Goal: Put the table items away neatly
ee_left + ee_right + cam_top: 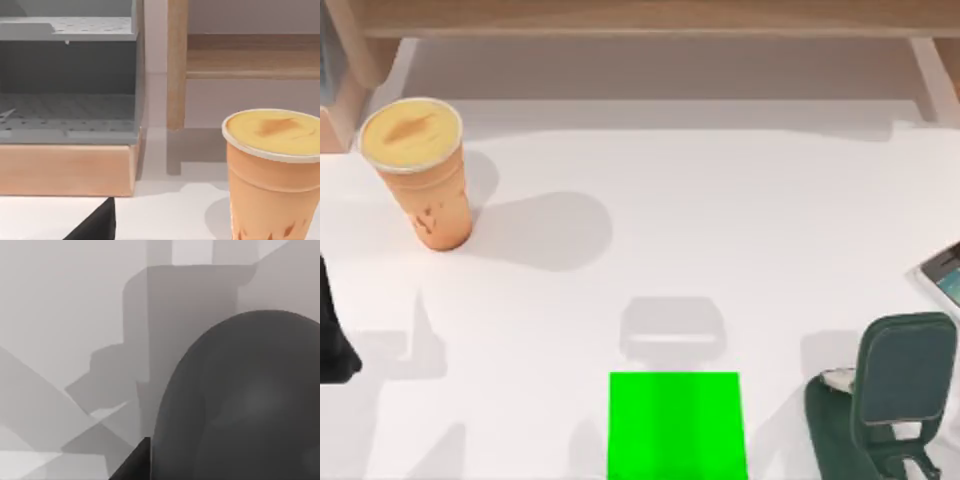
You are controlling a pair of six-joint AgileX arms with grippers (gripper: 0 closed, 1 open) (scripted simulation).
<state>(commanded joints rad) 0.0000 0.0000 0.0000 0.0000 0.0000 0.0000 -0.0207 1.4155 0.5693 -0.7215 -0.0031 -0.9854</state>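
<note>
The white desk (740, 210) spreads wide under the camera, with a pale wooden edge along its far side. At its near edge, about the middle, lies a bright green pad (677, 425). To the right of the pad, in the near right corner, stands a dark green stand (895, 385). The orange cup (418, 172) with its yellow lid stands upright at the far left, well apart from the pad. The phone (945, 272) shows as a corner at the right edge, just beyond the stand. The right wrist camera sits close over the dark grey mouse (245, 400). At the left edge a dark piece of the left arm (332, 335) shows; I cannot tell how either arm's jaws stand.
</note>
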